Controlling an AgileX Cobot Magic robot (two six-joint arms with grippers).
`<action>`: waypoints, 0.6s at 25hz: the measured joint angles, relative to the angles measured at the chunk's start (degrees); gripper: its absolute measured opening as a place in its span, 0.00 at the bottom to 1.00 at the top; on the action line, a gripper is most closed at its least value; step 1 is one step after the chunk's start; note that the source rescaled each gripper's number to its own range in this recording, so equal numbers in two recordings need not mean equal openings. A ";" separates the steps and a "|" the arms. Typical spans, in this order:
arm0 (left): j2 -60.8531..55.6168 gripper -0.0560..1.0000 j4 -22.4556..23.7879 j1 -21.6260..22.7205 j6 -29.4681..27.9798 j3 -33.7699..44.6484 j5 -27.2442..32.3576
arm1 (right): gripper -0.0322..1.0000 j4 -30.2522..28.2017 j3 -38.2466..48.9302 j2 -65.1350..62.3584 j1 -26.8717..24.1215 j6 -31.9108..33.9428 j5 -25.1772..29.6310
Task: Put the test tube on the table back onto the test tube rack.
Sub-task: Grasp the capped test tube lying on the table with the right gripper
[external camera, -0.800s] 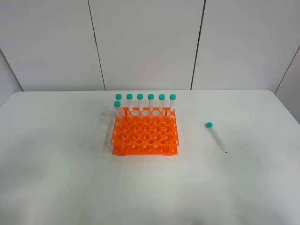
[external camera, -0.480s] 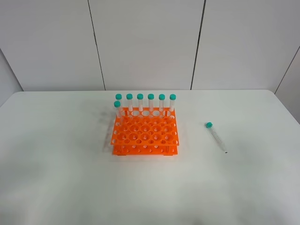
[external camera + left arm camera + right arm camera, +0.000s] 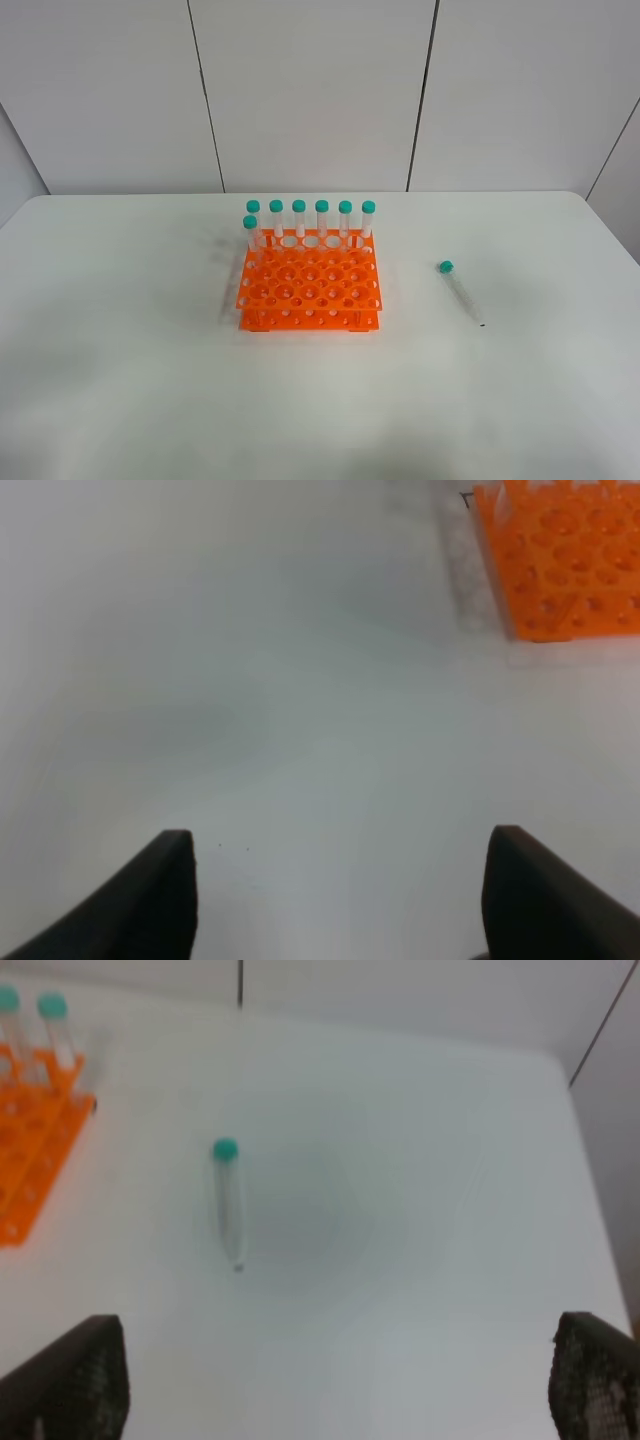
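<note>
A slim clear test tube [image 3: 461, 291] with a teal cap lies flat on the white table [image 3: 120, 350], to the right of the orange test tube rack [image 3: 309, 286]. Several capped tubes stand along the rack's back row and one at its left side. No arm shows in the high view. In the right wrist view the test tube [image 3: 229, 1203] lies ahead of my right gripper [image 3: 335, 1385], whose fingers stand wide apart and empty. My left gripper [image 3: 340, 880] is open over bare table, with a corner of the rack [image 3: 560, 560] ahead of it.
Grey wall panels [image 3: 310, 90] rise behind the table's far edge. The table's rounded right corner [image 3: 590, 205] lies beyond the loose tube.
</note>
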 joint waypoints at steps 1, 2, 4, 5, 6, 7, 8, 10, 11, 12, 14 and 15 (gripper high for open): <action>0.00 1.00 0.00 0.00 0.00 0.00 0.00 | 0.92 0.32 -1.16 3.96 0.00 -0.07 0.01; 0.00 1.00 0.00 0.00 0.00 0.00 0.00 | 0.92 0.98 -2.61 8.84 0.00 -0.20 -0.05; 0.00 1.00 0.00 0.00 0.00 0.00 0.00 | 0.92 3.31 -5.70 18.93 0.00 -0.19 -0.12; 0.00 1.00 0.00 0.00 0.00 0.00 0.00 | 0.92 4.32 -7.04 23.10 0.00 -0.19 -0.12; 0.00 1.00 0.00 0.00 0.00 0.00 0.00 | 0.92 5.32 -8.72 28.00 0.00 -0.19 -0.18; 0.00 1.00 0.00 0.00 0.00 0.00 0.00 | 0.92 6.32 -10.17 32.91 0.00 -0.19 -0.23; 0.00 1.00 0.00 0.00 0.00 0.00 0.00 | 0.92 7.18 -11.93 37.12 0.00 -0.19 -0.45; 0.00 1.00 0.00 0.00 0.00 0.00 0.00 | 0.92 7.84 -15.74 46.71 0.00 -0.35 -0.56; 0.00 1.00 0.00 0.00 0.00 0.00 0.00 | 0.92 7.90 -17.52 51.11 0.00 -0.42 -0.65; 0.00 1.00 0.00 0.00 0.00 0.00 0.00 | 0.92 7.90 -19.75 54.55 0.00 -0.47 -0.65; 0.00 1.00 0.00 0.00 0.00 0.00 0.00 | 0.92 7.84 -24.03 62.35 0.00 -0.67 -0.65; 0.00 1.00 0.00 0.00 0.00 0.00 0.00 | 0.91 7.52 -26.35 66.03 0.00 -0.81 -0.57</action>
